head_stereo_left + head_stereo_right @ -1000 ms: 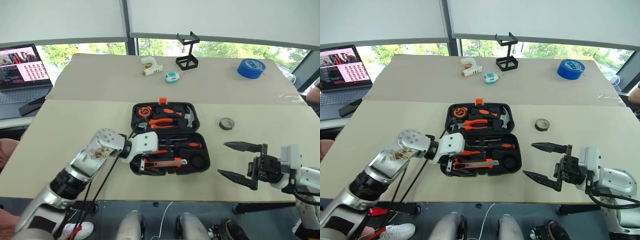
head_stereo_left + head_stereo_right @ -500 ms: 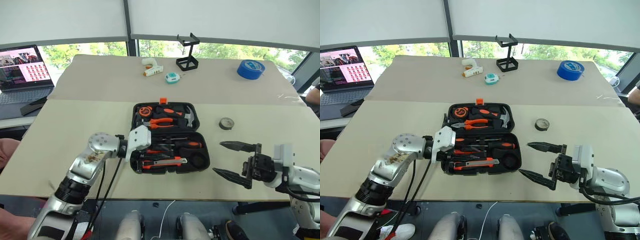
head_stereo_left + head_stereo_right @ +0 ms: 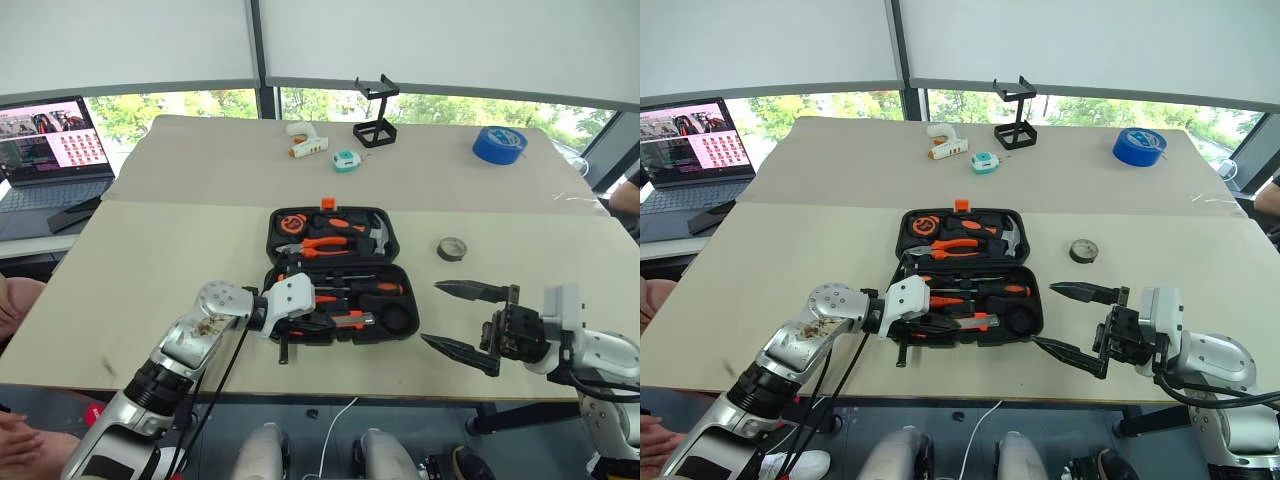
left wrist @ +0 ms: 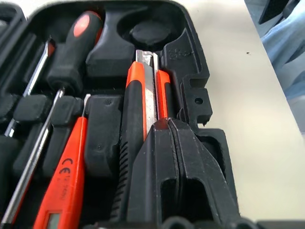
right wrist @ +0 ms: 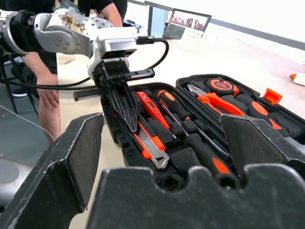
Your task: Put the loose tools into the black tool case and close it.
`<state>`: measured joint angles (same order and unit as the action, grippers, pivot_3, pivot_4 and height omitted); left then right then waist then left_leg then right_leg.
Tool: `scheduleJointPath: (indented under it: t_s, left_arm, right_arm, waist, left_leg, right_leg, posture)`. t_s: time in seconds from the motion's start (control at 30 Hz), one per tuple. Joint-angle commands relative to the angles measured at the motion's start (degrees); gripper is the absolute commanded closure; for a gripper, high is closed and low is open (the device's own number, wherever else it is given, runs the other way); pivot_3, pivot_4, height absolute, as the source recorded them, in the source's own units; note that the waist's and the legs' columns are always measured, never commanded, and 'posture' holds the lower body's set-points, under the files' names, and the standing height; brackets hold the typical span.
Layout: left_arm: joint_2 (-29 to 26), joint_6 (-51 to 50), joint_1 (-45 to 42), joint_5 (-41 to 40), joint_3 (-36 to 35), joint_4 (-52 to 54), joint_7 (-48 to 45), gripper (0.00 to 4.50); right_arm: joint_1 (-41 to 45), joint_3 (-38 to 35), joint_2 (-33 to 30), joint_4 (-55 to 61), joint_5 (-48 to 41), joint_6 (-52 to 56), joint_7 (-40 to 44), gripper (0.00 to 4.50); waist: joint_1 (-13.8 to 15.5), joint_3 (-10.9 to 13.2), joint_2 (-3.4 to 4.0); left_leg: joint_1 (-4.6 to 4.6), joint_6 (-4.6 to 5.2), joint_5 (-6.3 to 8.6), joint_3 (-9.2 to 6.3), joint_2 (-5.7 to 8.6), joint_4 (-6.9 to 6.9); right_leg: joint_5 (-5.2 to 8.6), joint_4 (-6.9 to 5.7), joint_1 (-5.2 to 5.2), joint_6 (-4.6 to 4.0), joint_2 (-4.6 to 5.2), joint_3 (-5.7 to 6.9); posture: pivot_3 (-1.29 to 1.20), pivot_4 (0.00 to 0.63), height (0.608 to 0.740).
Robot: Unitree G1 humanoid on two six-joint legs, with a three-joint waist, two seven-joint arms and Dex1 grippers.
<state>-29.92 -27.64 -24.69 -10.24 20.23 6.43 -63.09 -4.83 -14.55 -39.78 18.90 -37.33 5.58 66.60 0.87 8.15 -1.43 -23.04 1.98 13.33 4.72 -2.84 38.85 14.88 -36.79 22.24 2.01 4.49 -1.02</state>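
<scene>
Open black tool case (image 3: pixel 335 275) lying flat at the near middle of the table (image 3: pixel 150 250), lid half away from me, its orange latch (image 3: pixel 327 203) on the far rim. The tools sit in the moulded slots: 2 slim screwdrivers (image 4: pixel 45 109), the orange pen-like screwdriver (image 4: pixel 64 176) and the utility knife (image 4: pixel 145 93), which lies along the near edge of the tray.

Left gripper (image 5: pixel 125 110): fingers pressed together, tips down on the handle end of the knife; I cannot tell whether they touch it or pinch anything. Right gripper (image 3: pixel 462 318): fingers spread wide, empty, hovering beside the case on its right, apart from it.

Handling, as I judge it: the knife is rigid, fairly light, with a smooth metal strip that would slip; press on the ribbed black edge of the handle to seat it. The case is stiff moulded plastic, light enough to slide when pushed. I would take the lid at its far rim near the latch and steady the base with the other gripper.
</scene>
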Motion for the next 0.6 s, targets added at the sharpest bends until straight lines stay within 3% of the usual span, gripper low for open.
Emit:
scheduleJointPath:
  t_s: [0.03, 0.33, 0.6]
  left_arm:
    - [0.2, -0.9, 1.4, -0.1, 0.1, -0.3, 1.2, 4.44]
    - [2.3, 8.5, -2.1, -2.8, -5.4, -0.5, 1.9, 4.44]
    - [-0.9, 8.6, -1.1, 1.3, -1.4, -2.4, 0.1, 4.44]
  right_arm:
    - [0.4, -1.1, -0.2, 2.4, -1.9, 1.0, -0.8, 0.0]
    - [1.1, -0.4, 0.3, 2.1, -1.5, 1.5, -1.2, 0.0]
    - [1.4, 0.1, 1.0, 2.2, -1.3, 1.5, -1.5, 0.0]
  waist:
    - [-0.1, 0.0, 0.06]
    - [-0.1, 0.0, 0.01]
    - [-0.2, 0.0, 0.02]
  left_leg:
    - [0.0, 0.0, 0.0, 0.0, 0.0, -0.01]
    - [-0.21, 0.0, 0.0, -0.02, 0.01, -0.01]
    - [-0.23, 0.01, 0.01, -0.01, 0.01, -0.07]
  right_leg:
    - [0.01, 0.0, 0.01, -0.01, -0.01, -0.01]
    - [0.01, 0.02, 0.17, -0.03, -0.01, 0.0]
    - [0.02, 0.06, 0.21, -0.03, -0.03, -0.01]
  posture:
    - [0.0, 0.15, 0.74]
    - [0.0, 0.15, 0.74]
    - [0.0, 0.15, 0.74]
